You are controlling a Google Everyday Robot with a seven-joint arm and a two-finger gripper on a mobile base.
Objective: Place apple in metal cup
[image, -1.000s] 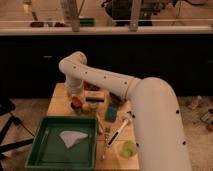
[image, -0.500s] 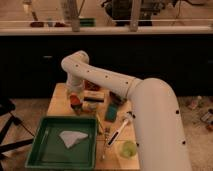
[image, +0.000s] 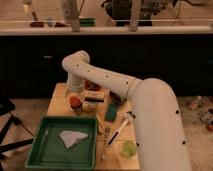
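The red-orange apple [image: 75, 101] is at the left side of the small wooden table [image: 56, 102]. A small dark cylinder, the metal cup [image: 77, 109], shows right under it; I cannot tell whether the apple rests in the cup or is held just above it. My gripper [image: 74, 92] hangs at the end of the white arm, directly over the apple and touching or nearly touching its top.
A green tray [image: 45, 155] holding a white cloth [image: 70, 138] fills the front left. A pale green round thing [image: 129, 148], a white stick [image: 120, 132], a teal box [image: 111, 112], a tan block [image: 95, 95], a red bowl [image: 91, 85] and a dark bowl [image: 118, 98] crowd the table.
The arm's elbow has shifted slightly to the right and up. The apple stays in about the same spot under the gripper.
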